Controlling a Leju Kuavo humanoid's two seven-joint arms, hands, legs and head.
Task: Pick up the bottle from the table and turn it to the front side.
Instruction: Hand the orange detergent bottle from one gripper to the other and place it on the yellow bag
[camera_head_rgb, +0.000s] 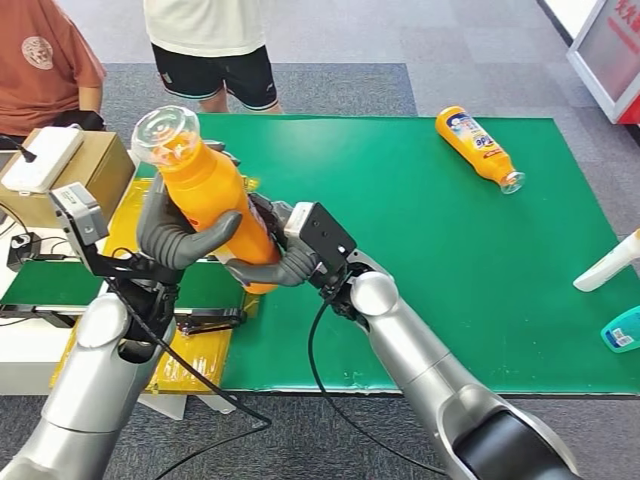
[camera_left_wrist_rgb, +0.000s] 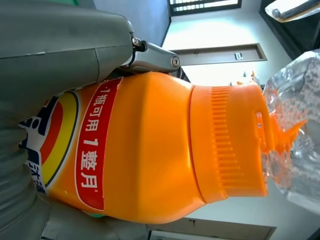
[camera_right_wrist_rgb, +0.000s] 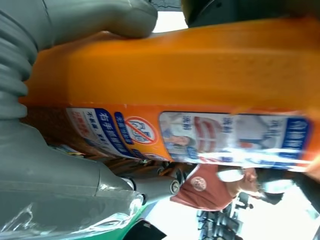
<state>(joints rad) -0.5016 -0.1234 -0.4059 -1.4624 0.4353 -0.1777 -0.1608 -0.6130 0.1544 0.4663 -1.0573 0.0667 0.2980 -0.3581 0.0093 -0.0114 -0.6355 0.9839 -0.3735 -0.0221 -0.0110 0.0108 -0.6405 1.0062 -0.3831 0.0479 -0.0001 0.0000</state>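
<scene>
An orange bottle (camera_head_rgb: 213, 196) with a clear cap is held up above the table's left edge, cap tilted toward the far left. My left hand (camera_head_rgb: 172, 232) wraps its middle from the left. My right hand (camera_head_rgb: 273, 262) grips its lower body from the right. In the left wrist view the orange bottle (camera_left_wrist_rgb: 151, 150) shows its red and yellow label and ribbed cap, with my left hand (camera_left_wrist_rgb: 56, 55) around it. In the right wrist view the bottle (camera_right_wrist_rgb: 181, 80) shows its printed blue label, my right hand (camera_right_wrist_rgb: 49, 170) clasped on it.
A second orange bottle (camera_head_rgb: 478, 146) lies at the far right of the green table (camera_head_rgb: 423, 280). A white bottle (camera_head_rgb: 606, 263) and a teal item (camera_head_rgb: 622, 329) sit at the right edge. A cardboard box (camera_head_rgb: 72, 168) and two people (camera_head_rgb: 207, 45) stand at the far left.
</scene>
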